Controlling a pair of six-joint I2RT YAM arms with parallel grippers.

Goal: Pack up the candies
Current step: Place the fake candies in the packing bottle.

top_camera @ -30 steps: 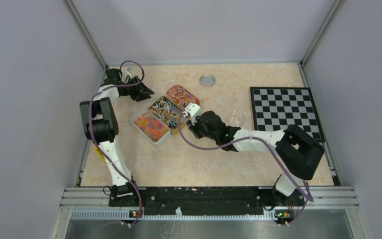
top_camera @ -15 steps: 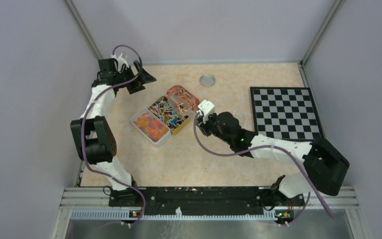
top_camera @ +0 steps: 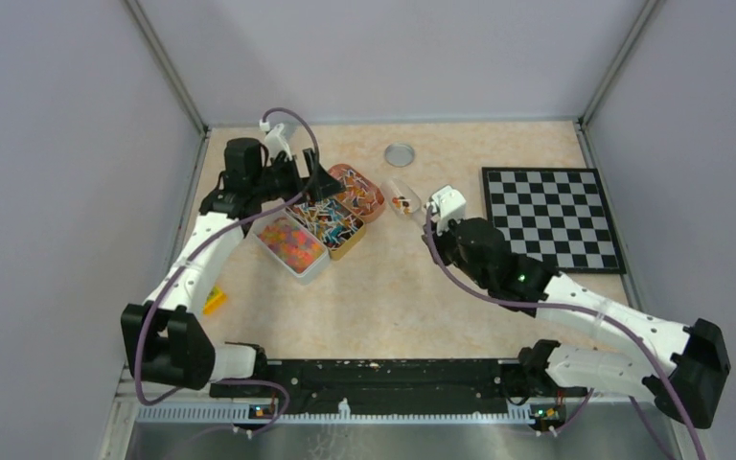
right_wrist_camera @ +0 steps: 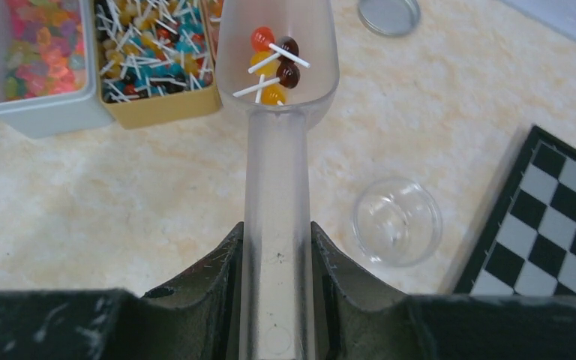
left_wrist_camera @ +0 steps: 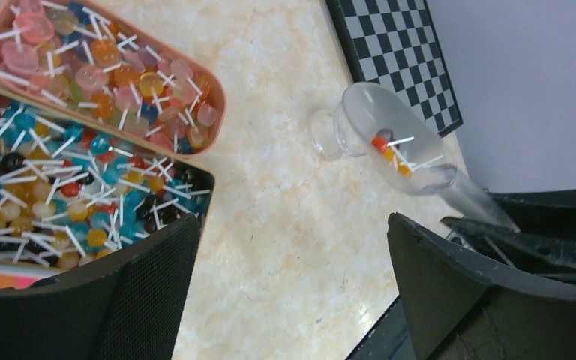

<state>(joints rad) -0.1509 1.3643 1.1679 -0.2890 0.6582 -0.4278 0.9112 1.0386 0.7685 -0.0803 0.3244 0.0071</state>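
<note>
A clear plastic scoop [right_wrist_camera: 277,45] carries several small lollipop candies [right_wrist_camera: 273,66] in its bowl. My right gripper [right_wrist_camera: 277,232] is shut on the scoop's handle and holds it level above the table, right of the tins. From above, the scoop [top_camera: 402,203] hangs between the tins and the chessboard. A white tin [top_camera: 290,244] holds tiny pink, orange and yellow candies [right_wrist_camera: 34,49]. Over the lollipop tins, my left gripper [left_wrist_camera: 292,225] is open with nothing between its fingers. The left wrist view shows the loaded scoop [left_wrist_camera: 390,146] ahead of it.
A gold tin [top_camera: 326,222] and an orange oval tin [top_camera: 355,190] are full of lollipops. A small clear jar [right_wrist_camera: 396,220] stands empty beside the scoop handle. Its metal lid [top_camera: 400,153] lies at the back. A chessboard [top_camera: 551,216] covers the right side.
My left arm swung from the back-left corner to over the tins and its gripper opened. My right arm drew the loaded scoop away from the tins, toward the right.
</note>
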